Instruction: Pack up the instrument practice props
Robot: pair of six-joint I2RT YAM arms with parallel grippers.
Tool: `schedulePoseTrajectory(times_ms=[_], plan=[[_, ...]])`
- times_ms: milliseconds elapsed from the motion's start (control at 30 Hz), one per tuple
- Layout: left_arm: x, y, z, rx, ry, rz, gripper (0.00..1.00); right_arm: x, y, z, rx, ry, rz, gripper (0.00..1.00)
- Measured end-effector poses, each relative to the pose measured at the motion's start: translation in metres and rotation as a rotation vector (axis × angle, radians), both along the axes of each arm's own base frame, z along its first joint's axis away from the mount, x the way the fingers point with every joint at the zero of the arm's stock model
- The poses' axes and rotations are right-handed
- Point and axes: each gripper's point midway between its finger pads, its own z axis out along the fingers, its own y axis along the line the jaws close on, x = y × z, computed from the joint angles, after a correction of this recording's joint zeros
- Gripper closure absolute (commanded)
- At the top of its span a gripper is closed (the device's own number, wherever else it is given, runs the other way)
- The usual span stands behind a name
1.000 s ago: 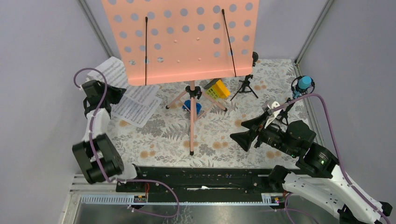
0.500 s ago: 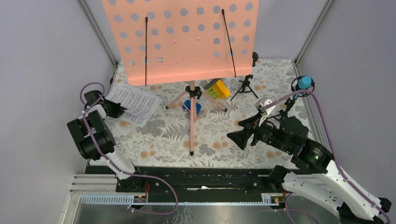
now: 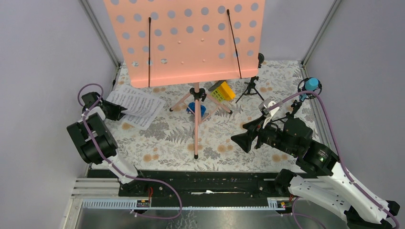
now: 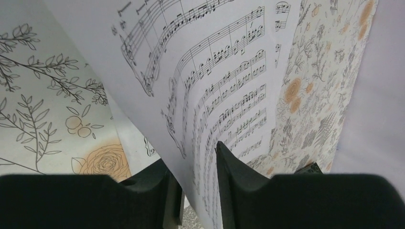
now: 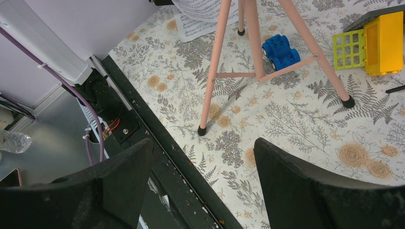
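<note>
Has dragged the sheet-music pages [image 3: 138,106] toward the bottom edge of the top view. Now loosens the left gripper [image 4: 198,157] around their corner, paper still between the jaws, likely setting them down. Keeps the right gripper [image 3: 241,135] spread wide and empty, lower right.

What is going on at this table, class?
The left gripper has a sheet-music page between its fingers at the left edge of the mat; whether it pinches it is unclear. The right gripper hangs open and empty near the pink music stand, which stands upright. The black mic and blue mic stand back right.
</note>
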Motion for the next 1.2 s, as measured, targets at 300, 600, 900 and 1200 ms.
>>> schedulePoseTrajectory(times_ms=[300,600,900,1200], plan=[[-0.004,0.001,-0.003,0.011,0.020,0.001,1.00,0.000,0.000,0.000,0.001,0.000,0.000,0.16],[-0.004,0.000,-0.009,-0.003,0.032,-0.009,1.00,0.000,0.000,0.000,0.001,0.000,0.000,0.16],[0.023,0.003,-0.008,-0.044,-0.007,-0.077,1.00,-0.001,-0.001,0.001,0.004,-0.001,0.000,0.17],[0.038,0.002,-0.008,-0.059,-0.024,-0.144,0.67,-0.002,-0.001,0.001,0.011,0.002,-0.002,0.17]])
